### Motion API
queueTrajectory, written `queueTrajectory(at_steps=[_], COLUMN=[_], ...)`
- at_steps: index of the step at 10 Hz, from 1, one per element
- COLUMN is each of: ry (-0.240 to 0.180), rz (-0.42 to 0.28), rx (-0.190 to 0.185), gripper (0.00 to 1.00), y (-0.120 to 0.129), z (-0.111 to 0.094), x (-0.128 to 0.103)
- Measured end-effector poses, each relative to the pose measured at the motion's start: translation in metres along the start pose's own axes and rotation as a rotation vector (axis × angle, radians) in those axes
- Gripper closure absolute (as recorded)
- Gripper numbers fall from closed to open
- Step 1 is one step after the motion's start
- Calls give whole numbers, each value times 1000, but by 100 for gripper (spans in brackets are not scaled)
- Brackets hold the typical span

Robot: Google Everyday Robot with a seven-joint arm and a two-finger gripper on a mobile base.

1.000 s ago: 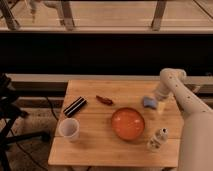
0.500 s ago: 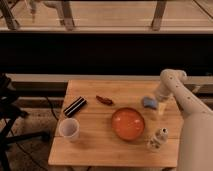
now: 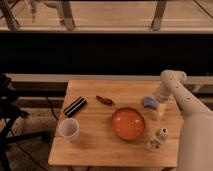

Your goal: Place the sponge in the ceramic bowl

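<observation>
The sponge [image 3: 149,102], a small light-blue block, lies on the wooden table [image 3: 95,147] near its right side. The ceramic bowl [image 3: 128,123], round, orange and glossy, sits just in front and to the left of the sponge with nothing in it. My gripper [image 3: 160,110] points down at the table, over the sponge. The white arm [image 3: 172,80] bends over it from the right. I cannot tell whether the gripper touches the sponge.
A white cup [image 3: 69,129] stands at the front left. A black striped bar [image 3: 75,106] lies at the left, a small red-brown object [image 3: 104,99] behind the bowl. A small white bottle [image 3: 156,140] stands at the front right.
</observation>
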Motion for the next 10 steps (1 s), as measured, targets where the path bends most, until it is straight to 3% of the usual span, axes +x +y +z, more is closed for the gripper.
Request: queueTrajectory(at_steps=[7,10], ry=[2,8], rz=[-4,-9], rx=[-9,-12], gripper=[18,49], y=[6,9], z=[3,0], x=[5,6])
